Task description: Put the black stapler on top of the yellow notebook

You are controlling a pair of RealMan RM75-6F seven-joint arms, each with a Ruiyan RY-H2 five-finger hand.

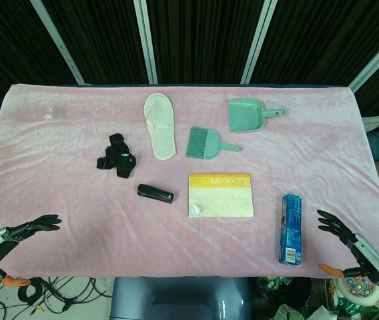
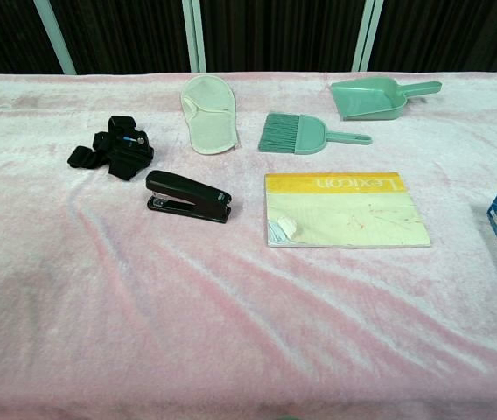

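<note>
The black stapler (image 1: 155, 193) (image 2: 188, 196) lies on the pink cloth, just left of the yellow notebook (image 1: 220, 195) (image 2: 345, 210), a small gap between them. The notebook lies flat with its yellow band at the far edge. My left hand (image 1: 35, 225) hovers at the table's front left corner, fingers apart and holding nothing, well away from the stapler. At the front right corner my right hand (image 1: 347, 237) is likewise spread and empty. Neither hand shows in the chest view.
A black strap bundle (image 1: 117, 158) lies behind the stapler. A white slipper (image 1: 159, 125), a green brush (image 1: 207, 143) and a green dustpan (image 1: 248, 114) sit at the back. A blue box (image 1: 291, 229) lies near my right hand.
</note>
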